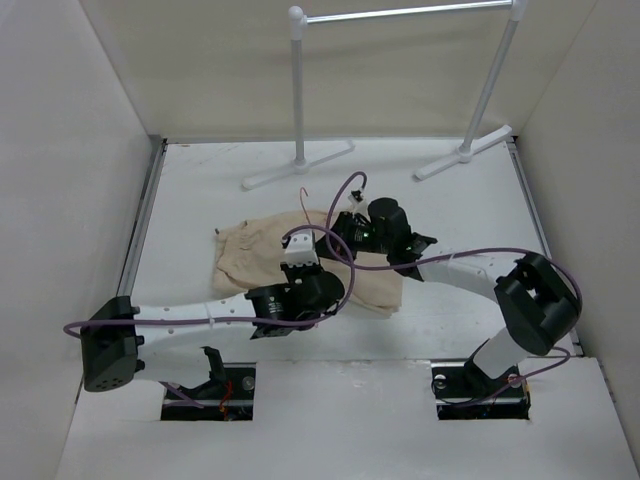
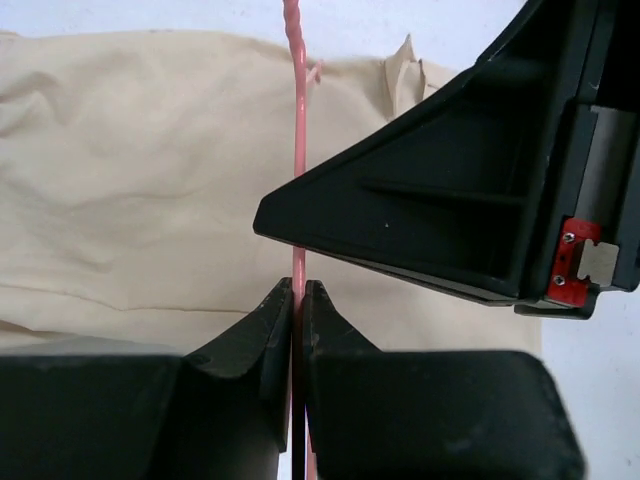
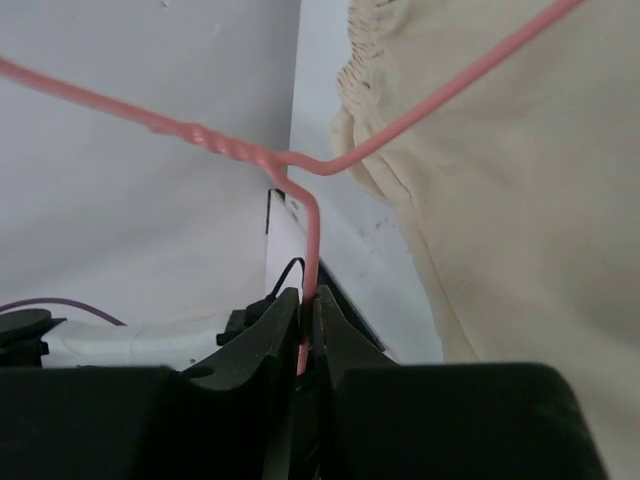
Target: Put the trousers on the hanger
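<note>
We see the trousers (image 1: 245, 262) lying rumpled on the white surface (image 1: 200, 190), just left of the centre of the top view. Both arms reach in over their right half. The white pipe rack (image 1: 299, 90) stands at the top of that frame, its feet on the surface and clear of the cloth.

In the left wrist view, the left tool (image 2: 297, 292) is pressed together on the thin pink wire of the hanger (image 2: 298, 150). The wire comes out between the two black fingertips at lower centre. It runs straight up the middle of the frame in front of the beige cloth, to a twisted stretch at the top edge. The black body of the other tool fills the right side of that frame, and its pointed tip meets the wire just above the left fingertips.

In the right wrist view, the right tool (image 3: 307, 302) is likewise closed, pinching the same wire at lower centre. From there the wire climbs and bends at a junction near the middle. One arm slants to the upper right across the trousers, and the twisted part leads to the upper left. A gathered edge of the trousers shows at top centre.

We cannot tell whether any wire passes under the cloth.
</note>
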